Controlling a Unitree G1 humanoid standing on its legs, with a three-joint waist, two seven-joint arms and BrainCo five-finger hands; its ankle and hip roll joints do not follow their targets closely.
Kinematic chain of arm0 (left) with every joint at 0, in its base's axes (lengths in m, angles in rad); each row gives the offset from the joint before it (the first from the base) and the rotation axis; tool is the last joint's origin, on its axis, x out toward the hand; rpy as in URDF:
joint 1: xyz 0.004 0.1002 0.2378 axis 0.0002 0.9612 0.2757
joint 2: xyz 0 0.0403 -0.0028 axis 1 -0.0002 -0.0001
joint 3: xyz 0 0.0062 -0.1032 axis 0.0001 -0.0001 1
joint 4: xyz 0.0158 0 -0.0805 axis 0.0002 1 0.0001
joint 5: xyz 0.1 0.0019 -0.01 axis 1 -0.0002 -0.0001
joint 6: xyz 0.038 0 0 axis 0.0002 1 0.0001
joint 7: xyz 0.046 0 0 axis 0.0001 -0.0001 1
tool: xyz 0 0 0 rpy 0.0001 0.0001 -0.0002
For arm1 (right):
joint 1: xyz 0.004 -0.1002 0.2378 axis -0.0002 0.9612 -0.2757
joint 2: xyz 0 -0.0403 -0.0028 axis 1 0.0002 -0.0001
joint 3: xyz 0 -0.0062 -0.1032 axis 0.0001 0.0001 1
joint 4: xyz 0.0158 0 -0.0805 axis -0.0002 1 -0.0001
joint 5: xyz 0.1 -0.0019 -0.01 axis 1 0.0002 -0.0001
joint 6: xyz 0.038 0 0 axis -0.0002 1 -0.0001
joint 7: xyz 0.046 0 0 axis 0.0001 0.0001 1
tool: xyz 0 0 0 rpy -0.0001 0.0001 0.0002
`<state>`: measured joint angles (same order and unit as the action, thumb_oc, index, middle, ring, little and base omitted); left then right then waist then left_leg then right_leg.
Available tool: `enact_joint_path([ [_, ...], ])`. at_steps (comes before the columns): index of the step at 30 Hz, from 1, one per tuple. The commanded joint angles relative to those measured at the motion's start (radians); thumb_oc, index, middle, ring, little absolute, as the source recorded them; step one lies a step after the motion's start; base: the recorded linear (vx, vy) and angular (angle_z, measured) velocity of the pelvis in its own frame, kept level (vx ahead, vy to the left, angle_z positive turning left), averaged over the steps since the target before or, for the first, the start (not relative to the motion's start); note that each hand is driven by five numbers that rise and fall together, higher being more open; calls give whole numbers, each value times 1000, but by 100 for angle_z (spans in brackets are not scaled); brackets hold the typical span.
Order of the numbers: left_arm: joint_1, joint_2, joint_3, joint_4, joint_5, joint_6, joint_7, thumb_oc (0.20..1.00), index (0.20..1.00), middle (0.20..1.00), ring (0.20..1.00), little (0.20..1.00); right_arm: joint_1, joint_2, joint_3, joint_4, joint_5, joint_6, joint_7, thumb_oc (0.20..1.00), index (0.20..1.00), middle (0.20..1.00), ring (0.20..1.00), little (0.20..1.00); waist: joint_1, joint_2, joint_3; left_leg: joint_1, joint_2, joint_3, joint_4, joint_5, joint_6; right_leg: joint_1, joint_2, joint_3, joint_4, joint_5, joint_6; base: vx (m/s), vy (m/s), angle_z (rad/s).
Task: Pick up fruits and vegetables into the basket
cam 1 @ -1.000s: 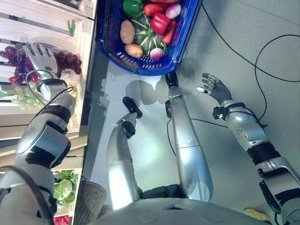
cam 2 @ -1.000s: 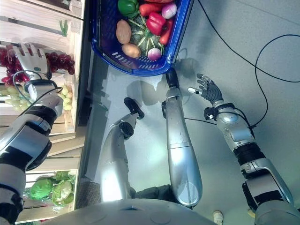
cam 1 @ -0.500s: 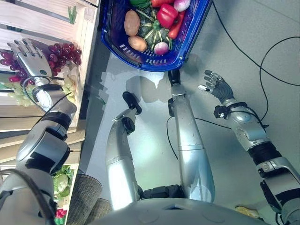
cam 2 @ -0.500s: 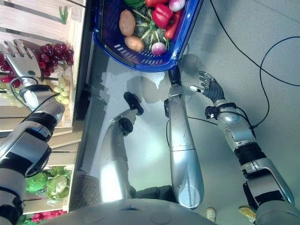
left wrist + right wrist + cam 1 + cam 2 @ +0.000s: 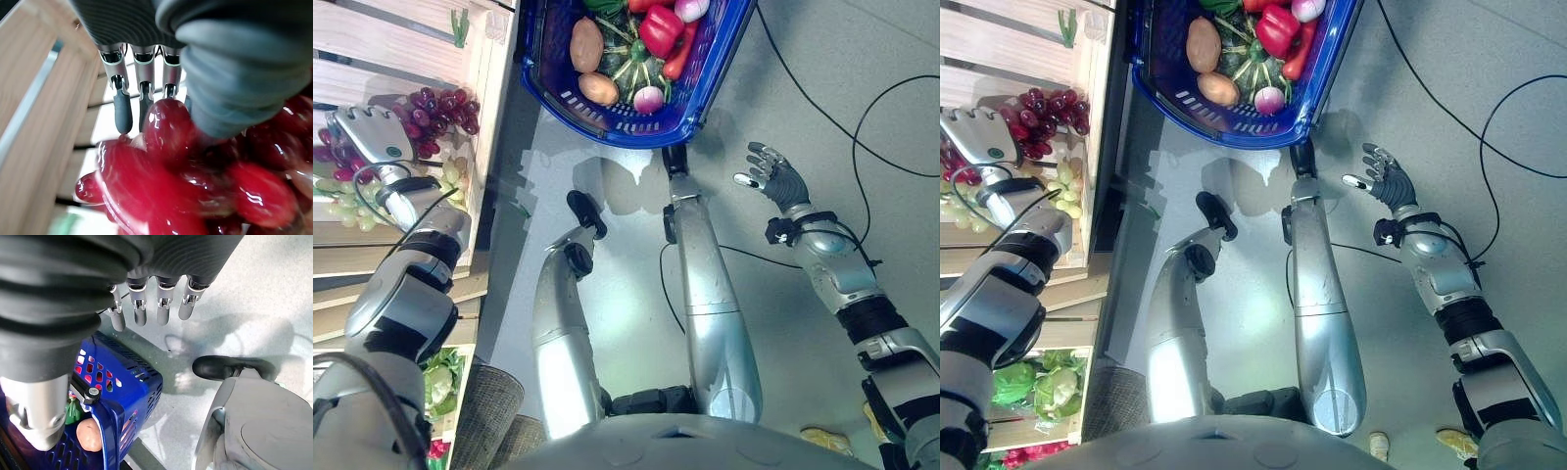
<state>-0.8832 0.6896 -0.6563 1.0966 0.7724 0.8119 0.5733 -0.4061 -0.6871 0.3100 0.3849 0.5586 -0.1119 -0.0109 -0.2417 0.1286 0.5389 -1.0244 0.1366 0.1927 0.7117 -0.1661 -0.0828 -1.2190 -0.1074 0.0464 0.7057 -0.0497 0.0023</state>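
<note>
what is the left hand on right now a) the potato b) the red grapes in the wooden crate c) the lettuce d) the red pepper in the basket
b: the left hand sits on the red grapes in the wooden crate, and its wrist view shows the grapes right under its fingers.

Silver-grey arms banded with black at the joints; each hand, left hand (image 5: pixel 374 137) and right hand (image 5: pixel 773 177), has silver dark-tipped fingers and a dark ribbed cover.
</note>
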Motion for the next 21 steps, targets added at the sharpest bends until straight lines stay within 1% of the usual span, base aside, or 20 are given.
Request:
enact_joint_path([
  [1, 50, 91, 72, 68, -171, -83, 65, 200, 200, 200, 200, 200, 36, 5, 10, -60, 20, -41, 15, 1000, 1000, 1000, 1000, 1000, -18, -28, -19, -70, -52, -31, 1, 3, 15, 8, 24, 10, 22, -81, 43, 0, 0, 0],
  [2, 37, 87, 80, 80, -203, -117, 61, 200, 200, 200, 200, 200, 32, 2, 10, -62, 20, -34, 19, 1000, 1000, 1000, 1000, 1000, -20, -28, -19, -65, -51, -29, -7, 8, 14, 10, 25, 11, 19, -80, 43, 0, 0, 0],
  [3, 35, 86, 82, 84, -210, -130, 61, 200, 200, 200, 200, 200, 32, 1, 10, -63, 19, -32, 20, 1000, 1000, 1000, 1000, 1000, -20, -28, -19, -62, -51, -28, -10, 9, 13, 12, 25, 12, 18, -80, 43, 0, 0, 0],
  [4, 33, 87, 83, 95, -240, -164, 57, 200, 200, 200, 200, 200, 30, 0, 12, -61, 15, -29, 22, 1000, 1000, 1000, 1000, 1000, -22, -26, -19, -54, -51, -26, -17, 12, 12, 17, 24, 14, 15, -80, 42, -5, 38, 0],
  [7, 40, 86, 92, 101, -200, -193, 48, 200, 200, 200, 200, 200, 33, -3, 11, -63, 4, -26, 28, 1000, 1000, 1000, 1000, 1000, -24, -22, -19, -38, -51, -24, -28, 17, 9, 28, 22, 18, 9, -80, 43, -3, 39, -1],
  [10, 51, 89, 94, 101, -156, -201, 41, 200, 200, 200, 200, 200, 38, -4, 9, -63, -14, -32, 33, 1000, 1000, 1000, 1000, 1000, -25, -21, -19, -19, -48, -20, -39, 20, 6, 45, 17, 18, 0, -80, 44, -3, 13, 0],
  [13, 75, 91, 100, 90, -158, -203, 48, 200, 200, 200, 200, 200, 49, -2, 8, -68, -37, -33, 31, 1000, 1000, 1000, 1000, 1000, -23, -20, -19, 5, -47, -18, -52, 25, 3, 70, 10, 14, -13, -79, 45, 0, 0, 0],
  [16, 108, 90, 113, 71, -169, -208, 65, 200, 200, 200, 200, 200, 61, 3, 11, -79, -86, -23, 22, 1000, 1000, 1000, 1000, 1000, -18, -20, -19, 33, -48, -18, -64, 28, 3, 100, 3, 8, -26, -77, 46, 0, 0, 0],
  [19, 132, 94, 125, 57, -175, -223, 93, 200, 200, 200, 200, 200, 70, 3, 17, -85, -120, -21, 20, 1000, 1000, 1000, 1000, 1000, -14, -22, -19, 59, -49, -18, -74, 30, 2, 127, -3, 3, -35, -78, 47, 0, 0, 0],
  [21, 153, 104, 143, 30, -177, -243, 120, 200, 200, 200, 200, 200, 81, 6, 21, -98, -148, -8, 20, 1000, 1000, 1000, 1000, 1000, -9, -23, -19, 92, -50, -16, -85, 34, 2, 162, -12, -4, -47, -78, 49, 0, 0, 0],
])
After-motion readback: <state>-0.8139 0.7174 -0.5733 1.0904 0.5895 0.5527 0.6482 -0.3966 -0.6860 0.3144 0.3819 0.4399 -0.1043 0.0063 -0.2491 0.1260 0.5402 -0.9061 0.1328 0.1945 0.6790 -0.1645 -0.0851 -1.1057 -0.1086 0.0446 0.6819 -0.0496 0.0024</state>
